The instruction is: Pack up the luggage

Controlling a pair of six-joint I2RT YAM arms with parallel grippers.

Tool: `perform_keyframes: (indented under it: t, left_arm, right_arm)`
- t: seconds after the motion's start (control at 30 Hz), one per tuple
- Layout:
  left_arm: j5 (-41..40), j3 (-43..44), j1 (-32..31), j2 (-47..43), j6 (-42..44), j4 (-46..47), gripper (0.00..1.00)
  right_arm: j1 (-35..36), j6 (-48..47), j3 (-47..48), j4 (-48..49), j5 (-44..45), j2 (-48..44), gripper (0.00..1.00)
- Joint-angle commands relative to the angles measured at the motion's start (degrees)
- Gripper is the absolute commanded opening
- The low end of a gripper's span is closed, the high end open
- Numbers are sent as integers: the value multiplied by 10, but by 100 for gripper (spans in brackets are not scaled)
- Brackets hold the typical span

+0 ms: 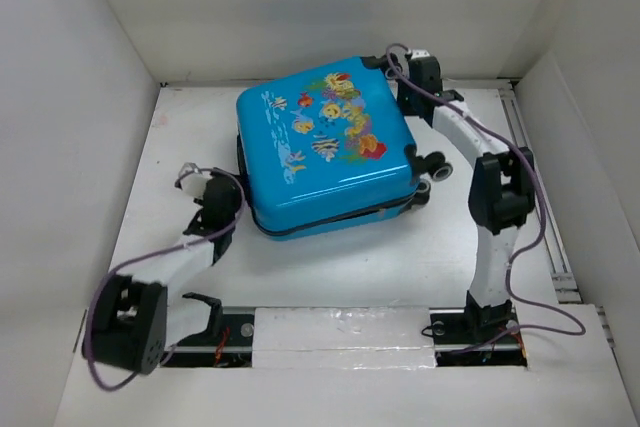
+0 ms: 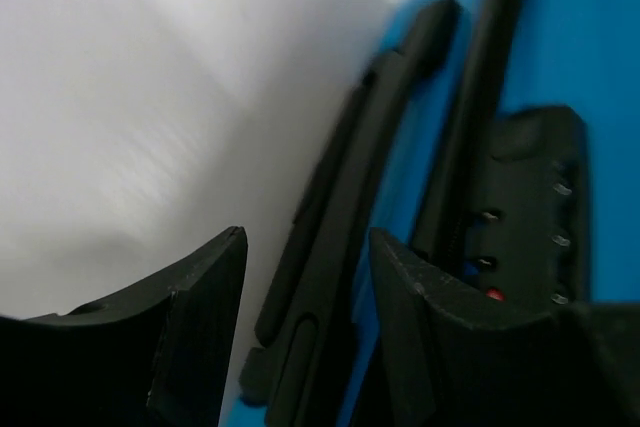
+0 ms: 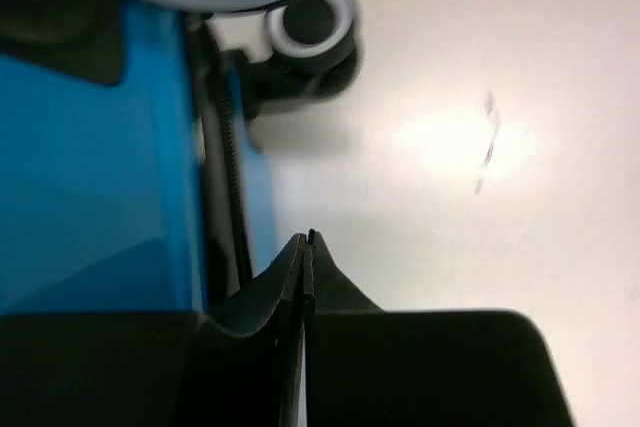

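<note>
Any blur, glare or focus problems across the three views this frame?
Top external: sharp, even light, mild sheen on the suitcase shell. Left wrist: streaky blur over the table, and the suitcase's black handle is soft. Right wrist: hot glare patch on the table, wheel out of focus, fingers crisp.

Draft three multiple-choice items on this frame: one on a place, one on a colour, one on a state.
1. Where is the right gripper?
A) beside a wheel of the suitcase
B) above the lid's middle
C) by the left arm's base

2. What colour is the suitcase's shell?
A) red
B) green
C) blue

3. How does the suitcase lie?
A) wide open
B) closed, flat
C) upright on its wheels

Answers:
1 A, the wheel shows just ahead of it in its wrist view.
2 C, the shell is blue under the fish print.
3 B, it lies flat with no gap showing.
</note>
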Motion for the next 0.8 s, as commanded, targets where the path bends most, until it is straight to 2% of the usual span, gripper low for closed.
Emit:
perform_keyframes:
  t: [0.0,0.03,0.1,0.13,0.17,0.23,0.3,0.37,0.4,0.47,0.5,0.57,0.6,0.63,0.67,0.7,0.77]
  left_arm:
    - [49,-46,-164,-109,-18,-63,48]
    - [33,-67,-182,-139,-28,-90,48]
    - [16,-88,-209,-198,-53,-108,48]
    - [9,-95,-229,-256,-59,-119,48]
    - [4,-109,-237,-281,-59,-127,48]
    - [-15,-109,-249,-340,-59,-154,48]
    - [-48,-86,-255,-364,-46,-206,48]
    - [-132,-53,-255,-379,-6,-240,50]
    - [-161,-10,-255,-385,8,-264,52]
    - [-215,29,-255,-385,34,-265,57]
    - [-224,56,-255,-390,58,-238,59]
    - [-224,69,-255,-397,91,-176,66]
    - [-229,69,-255,-397,102,-139,72]
    - [-229,69,-255,-389,115,-54,76]
    - [-238,69,-255,-374,135,-21,77]
    - [-261,81,-245,-322,136,-3,77]
    - [-242,154,-216,-249,136,-1,79]
  right_arm:
    - [41,-8,186,-48,-135,32,7]
    - [33,-13,244,-64,-140,49,16]
    - [23,-18,280,-86,-152,55,28]
    - [11,-18,287,-86,-194,55,36]
    - [6,-18,294,-86,-222,55,51]
    - [0,-24,300,-100,-262,36,58]
    - [-13,-30,249,-100,-262,-22,65]
    - [-20,-17,176,-42,-237,-85,68]
    - [-25,-6,86,-9,-229,-121,72]
    - [-31,15,13,46,-202,-222,72]
    - [-31,21,-57,57,-189,-254,71]
    - [-31,45,-142,103,-159,-363,49]
    - [-18,55,-233,121,-121,-401,34]
    - [-11,67,-278,134,-89,-438,1]
    - [-3,91,-323,148,-59,-507,0]
    - [2,97,-360,162,-36,-536,0]
    - [2,104,-432,144,37,-607,0]
